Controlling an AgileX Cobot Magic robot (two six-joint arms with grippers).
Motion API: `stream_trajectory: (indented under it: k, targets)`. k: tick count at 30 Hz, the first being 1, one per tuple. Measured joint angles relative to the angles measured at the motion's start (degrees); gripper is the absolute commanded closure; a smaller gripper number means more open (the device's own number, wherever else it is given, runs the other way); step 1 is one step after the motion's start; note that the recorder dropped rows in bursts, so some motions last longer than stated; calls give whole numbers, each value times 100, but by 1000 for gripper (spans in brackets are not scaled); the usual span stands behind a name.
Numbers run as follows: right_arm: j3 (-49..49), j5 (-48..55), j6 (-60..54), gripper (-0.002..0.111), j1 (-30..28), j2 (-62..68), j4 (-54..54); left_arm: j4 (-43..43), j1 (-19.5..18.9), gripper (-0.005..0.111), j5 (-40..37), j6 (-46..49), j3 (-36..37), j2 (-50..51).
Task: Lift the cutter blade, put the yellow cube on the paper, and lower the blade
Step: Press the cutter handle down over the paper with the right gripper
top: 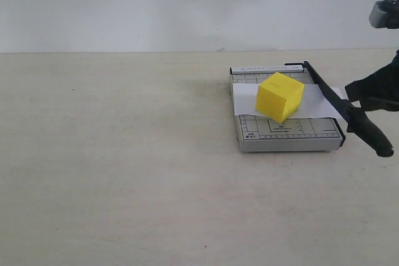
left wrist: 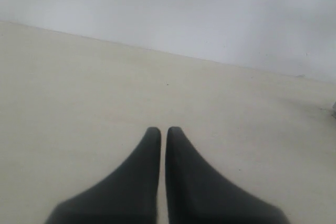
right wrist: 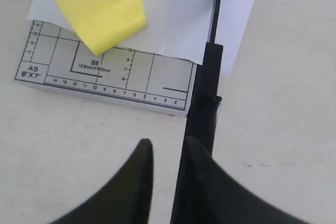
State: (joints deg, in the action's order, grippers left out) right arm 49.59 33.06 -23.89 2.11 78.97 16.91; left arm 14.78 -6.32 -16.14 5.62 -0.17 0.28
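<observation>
Exterior view. The base (top: pixel 293 132) sits at about 3 o'clock from bench (top: pixel 124 166) centre. The paper (top: pixel 244 99) lies across the base with the cube (top: pixel 280 96) resting on it, so the placing step looks done. The blade (top: pixel 324 85) runs along the base edge at 3 o'clock of the cube, and its handle (top: pixel 374 138) points toward 5 o'clock, past the base. The right fingers (top: pixel 374 91) are just above the handle's near end. The left arm is not visible.

Left wrist view. The left fingers (left wrist: pixel 142 182) are pressed together with only a hairline gap and hold nothing. Only bare bench (left wrist: pixel 79 103) lies ahead.

Right wrist view. The blade (right wrist: pixel 206 93) lies over the paper (right wrist: pixel 173 14), beside the base (right wrist: pixel 157 85). The cube (right wrist: pixel 97 9) is clear of the cutting line. The right fingers (right wrist: pixel 131 192) are a narrow gap apart, and the handle runs into that gap, against one finger. I cannot tell whether they are clamped on it or merely beside it.

Judgement: the step in hand is lowering the blade, near its end. The blade looks down or nearly so, but full seating is not visible. Next move: press the handle flat if needed, then part the fingers and lift straight off without dragging the handle.
</observation>
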Motion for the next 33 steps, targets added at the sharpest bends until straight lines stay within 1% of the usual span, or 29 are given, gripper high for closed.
stream_trajectory:
  k: [1, 2, 7, 14, 16, 19, 20, 21, 33]
  targets:
    - [0, 18, -11, 59, 0, -3, -80, -23, 0, 102, 0, 0, 0, -5]
    - [0, 57, 18, 57, 0, 8, -153, -23, 0, 102, 0, 0, 0, -5]
    - [0, 179, 461, 57, 0, 250, -483, -38, 0, 102, 21, 0, 0, -5]
    - [0, 203, 640, 59, 0, 726, -522, -134, 0, 102, 186, 0, 0, -5]
    - [0, 203, 711, 68, 0, 843, -535, -172, 0, 102, 224, 0, 0, -5]
    - [0, 216, 829, 93, 0, 916, -545, -184, 0, 102, 260, 0, 0, -5]
    - [0, 216, 850, 103, 0, 928, -583, -184, 0, 102, 258, -10, 0, -5]
    - [0, 204, 912, 108, -23, 928, -610, -184, 0, 102, 258, -10, 0, -5]
    - [0, 214, 1036, 108, -38, 1066, -563, -256, 0, 102, 263, -44, 0, -5]
